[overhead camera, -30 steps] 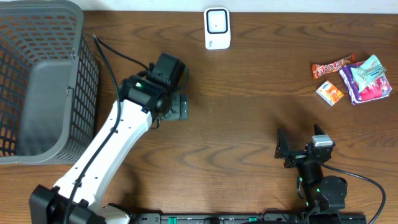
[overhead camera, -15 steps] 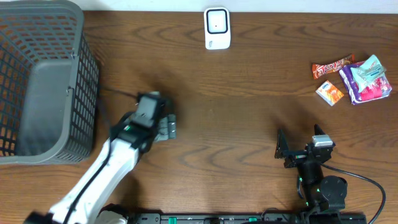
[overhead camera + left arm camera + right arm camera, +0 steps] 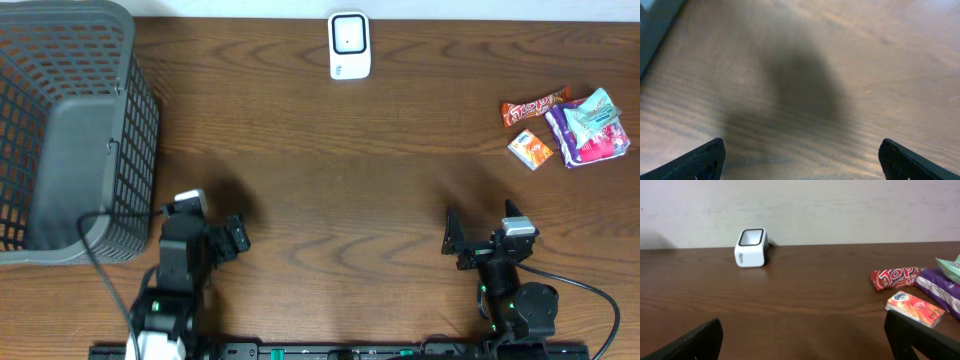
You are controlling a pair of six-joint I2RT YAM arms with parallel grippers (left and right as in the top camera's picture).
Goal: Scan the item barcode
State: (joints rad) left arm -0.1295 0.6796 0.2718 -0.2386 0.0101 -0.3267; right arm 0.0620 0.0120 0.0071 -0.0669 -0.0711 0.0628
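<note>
Grippers rest by the near edge of the desk [image 3: 340,200]. We see the left gripper [image 3: 218,236] with jaws spread wide over bare wood, near the basket's [image 3: 130,150] near corner, and the right gripper [image 3: 482,240] equally spread, holding nothing. Beyond them a broad stretch of open wood runs to the far edge. There the white scanner [image 3: 349,45] stands at centre, well apart from the items clustered at far right: chocolate bar [image 3: 535,107], orange packet [image 3: 529,149] and purple pack [image 3: 590,135].
</note>
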